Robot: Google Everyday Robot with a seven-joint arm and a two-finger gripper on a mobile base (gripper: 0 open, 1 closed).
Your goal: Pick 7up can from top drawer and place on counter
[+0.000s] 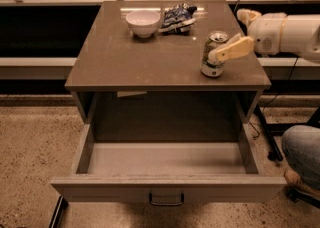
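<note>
The 7up can [213, 55] stands upright on the counter [150, 59] near its front right corner. My gripper [226, 35] comes in from the right on a white arm and is open. Its near finger [233, 49] still lies against the can's right side, and its far finger [244, 15] is spread well behind the can. The top drawer [165, 188] is pulled fully out below the counter and nothing shows inside it. Its dark handle [166, 200] is at the front centre.
A white bowl [143, 22] and a blue-and-white snack bag [177, 16] sit at the back of the counter. A person's jeans-clad knee [302, 148] and shoe are at the right of the drawer. A dark stand leg [267, 134] and cables run beside the cabinet.
</note>
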